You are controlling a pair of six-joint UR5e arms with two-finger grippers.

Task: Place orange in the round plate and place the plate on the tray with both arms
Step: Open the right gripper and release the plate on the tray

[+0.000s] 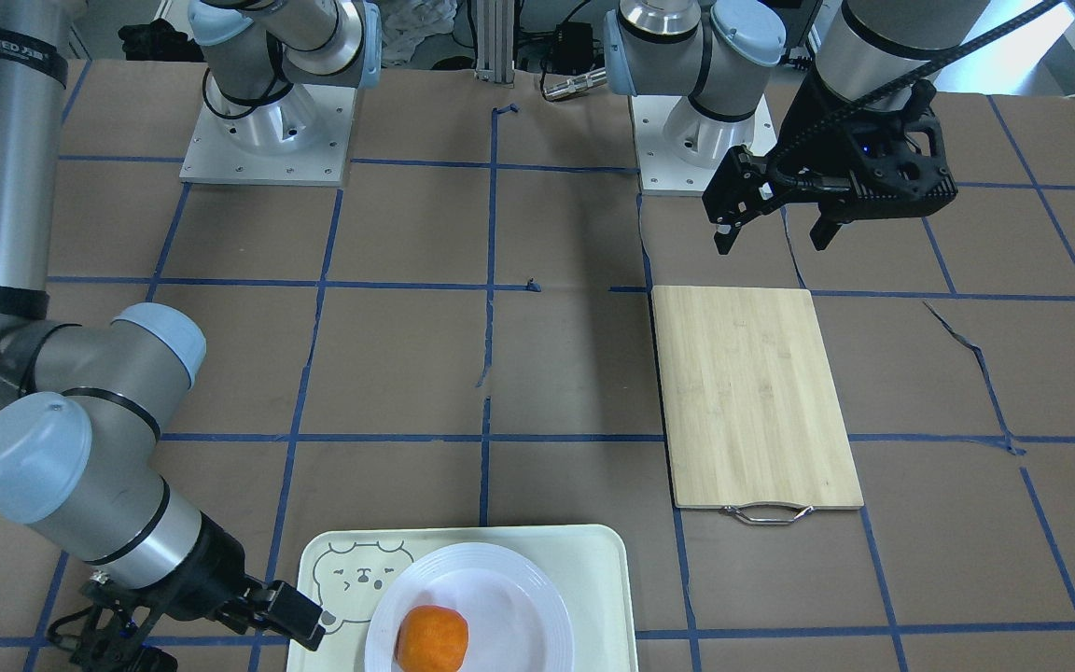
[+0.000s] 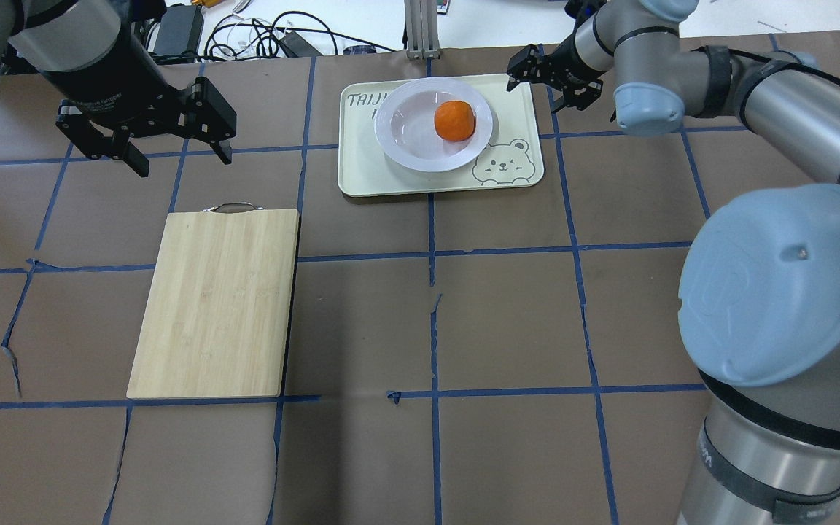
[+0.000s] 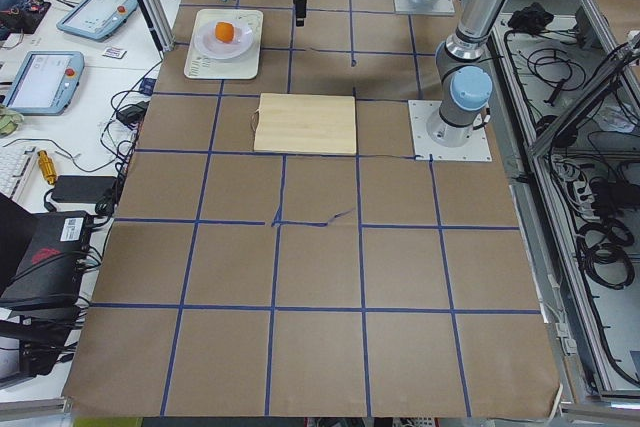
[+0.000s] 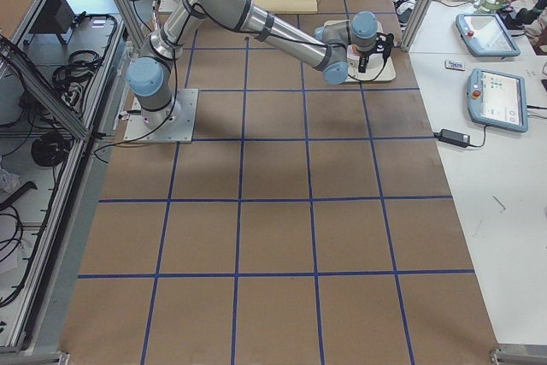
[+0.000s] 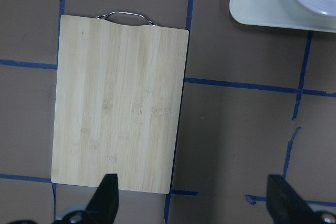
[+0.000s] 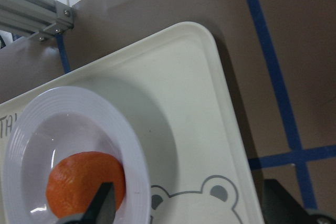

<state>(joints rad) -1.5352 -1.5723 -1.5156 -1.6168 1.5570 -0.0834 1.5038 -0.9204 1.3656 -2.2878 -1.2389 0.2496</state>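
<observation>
The orange (image 2: 454, 120) lies in the round white plate (image 2: 413, 127), right of the plate's centre. The plate stands on the pale tray (image 2: 369, 175) at the table's far side. The right wrist view shows the orange (image 6: 79, 182), the plate (image 6: 31, 145) and the tray (image 6: 194, 103) from close above. My right gripper (image 2: 537, 91) hovers open and empty at the tray's far right corner, clear of the plate. My left gripper (image 2: 183, 162) hangs open and empty above the cutting board, far left of the tray.
A bamboo cutting board (image 2: 216, 302) with a metal handle lies on the robot's left side; it also fills the left wrist view (image 5: 121, 114). Brown paper with blue tape lines covers the table. Cables and a metal post stand past the far edge.
</observation>
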